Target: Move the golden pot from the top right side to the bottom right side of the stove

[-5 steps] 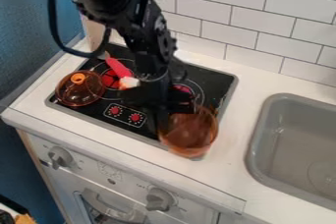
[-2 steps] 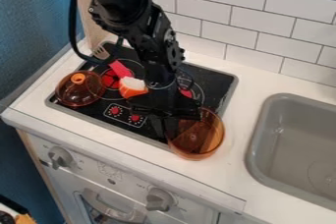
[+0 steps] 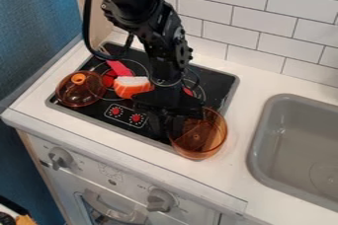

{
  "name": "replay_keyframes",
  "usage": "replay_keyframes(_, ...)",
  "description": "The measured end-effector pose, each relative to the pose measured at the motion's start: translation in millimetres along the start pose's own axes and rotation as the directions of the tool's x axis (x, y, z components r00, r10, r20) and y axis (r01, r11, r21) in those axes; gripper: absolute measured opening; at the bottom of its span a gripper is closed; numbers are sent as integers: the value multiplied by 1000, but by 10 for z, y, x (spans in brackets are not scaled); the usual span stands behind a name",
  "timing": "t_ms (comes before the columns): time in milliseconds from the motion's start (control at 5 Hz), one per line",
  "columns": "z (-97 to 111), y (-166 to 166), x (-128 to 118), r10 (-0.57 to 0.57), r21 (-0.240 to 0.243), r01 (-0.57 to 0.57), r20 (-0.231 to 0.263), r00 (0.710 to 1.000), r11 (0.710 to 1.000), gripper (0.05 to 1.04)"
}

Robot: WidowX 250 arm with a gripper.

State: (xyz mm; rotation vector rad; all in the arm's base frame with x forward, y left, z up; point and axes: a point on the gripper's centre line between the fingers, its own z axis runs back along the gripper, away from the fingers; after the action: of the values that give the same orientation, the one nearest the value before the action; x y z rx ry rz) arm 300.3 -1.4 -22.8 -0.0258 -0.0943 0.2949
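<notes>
The black gripper [image 3: 169, 120] hangs low over the front right part of the stove [image 3: 142, 131], against the left side of the pot. The see-through amber pot [image 3: 206, 140] is at the stove's front right corner, its right side over the white counter. Dark gripper parts cover some of its left rim. I cannot tell whether its base is lifted or touches down.
An amber lid [image 3: 80, 94] with an orange knob lies on the stove's left side. Near the middle sit an orange-and-white food piece [image 3: 131, 87] and a pink-handled utensil [image 3: 119, 68]. A grey sink [image 3: 297, 145] is at the right; a tiled wall rises behind.
The arm and gripper have shifted right. The pot has moved a little right with the gripper, mostly in the earlier part. More of the orange-and-white piece is uncovered.
</notes>
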Motion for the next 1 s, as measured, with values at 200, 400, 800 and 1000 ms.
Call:
replay_keyframes(200,11,7,14,-7,7,7,-1,1000,1000,835)
replay_keyframes(400,26,-4,12,-5,3,5,1,1000,1000,1009)
replay_keyframes(800,382,-20,52,-24,28,22,52,998,999,1000)
replay_keyframes(1000,660,-28,93,-16,26,14,83,996,1000,1000)
